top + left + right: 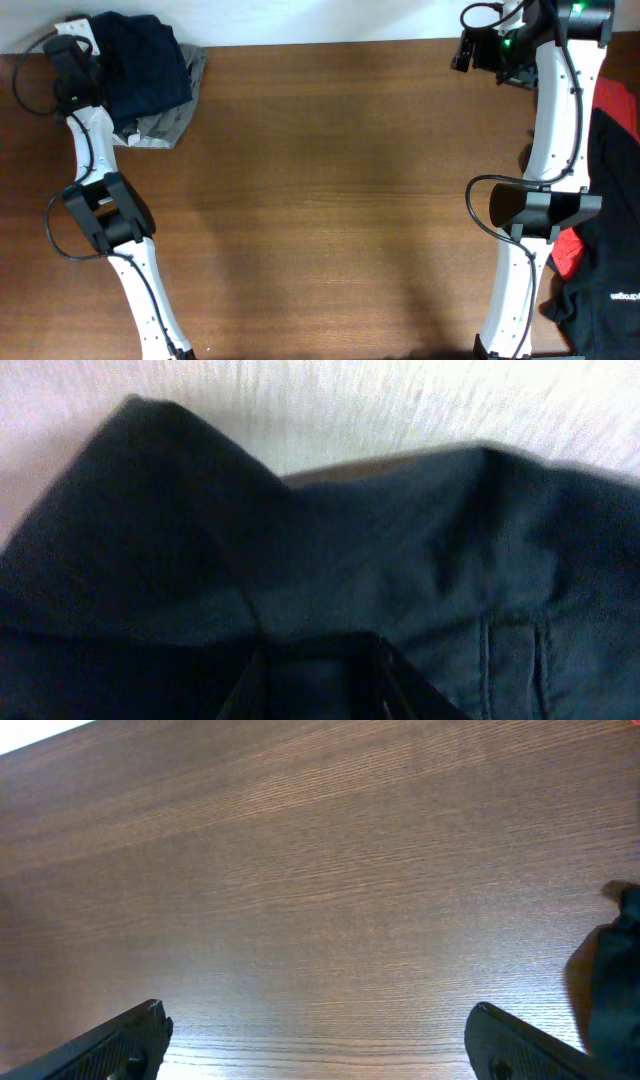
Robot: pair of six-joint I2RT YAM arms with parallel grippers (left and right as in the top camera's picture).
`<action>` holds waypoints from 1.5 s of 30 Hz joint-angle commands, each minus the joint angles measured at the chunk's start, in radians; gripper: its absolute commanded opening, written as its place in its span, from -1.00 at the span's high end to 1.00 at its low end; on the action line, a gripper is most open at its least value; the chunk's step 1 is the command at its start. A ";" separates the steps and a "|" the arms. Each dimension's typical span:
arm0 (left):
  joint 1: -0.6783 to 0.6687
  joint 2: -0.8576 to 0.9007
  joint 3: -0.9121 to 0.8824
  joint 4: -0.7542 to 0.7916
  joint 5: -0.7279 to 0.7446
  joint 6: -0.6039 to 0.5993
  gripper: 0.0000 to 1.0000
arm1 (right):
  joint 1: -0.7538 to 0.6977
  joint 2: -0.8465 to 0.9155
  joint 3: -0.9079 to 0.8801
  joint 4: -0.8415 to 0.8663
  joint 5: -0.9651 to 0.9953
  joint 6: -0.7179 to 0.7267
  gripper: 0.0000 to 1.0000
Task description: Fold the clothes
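Observation:
The dark navy garment (145, 62) lies bunched at the table's far left corner, on top of a grey garment (165, 126). My left gripper (78, 62) is at its left edge. In the left wrist view the navy cloth (380, 550) fills the frame, and the jaws (320, 680) are close together with a fold of it between them. My right gripper (487, 52) is raised at the far right, open and empty over bare wood (315, 1015). Red-and-black clothes (612, 210) are heaped at the right edge.
The wooden table (340, 180) runs between the two arms. A white wall (400, 405) stands just behind the navy pile. A bit of black cloth (612, 975) shows at the right edge of the right wrist view.

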 commanded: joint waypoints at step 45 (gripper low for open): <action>-0.161 -0.019 0.063 -0.066 0.010 0.050 0.32 | 0.022 0.005 -0.004 -0.006 -0.013 -0.011 -0.97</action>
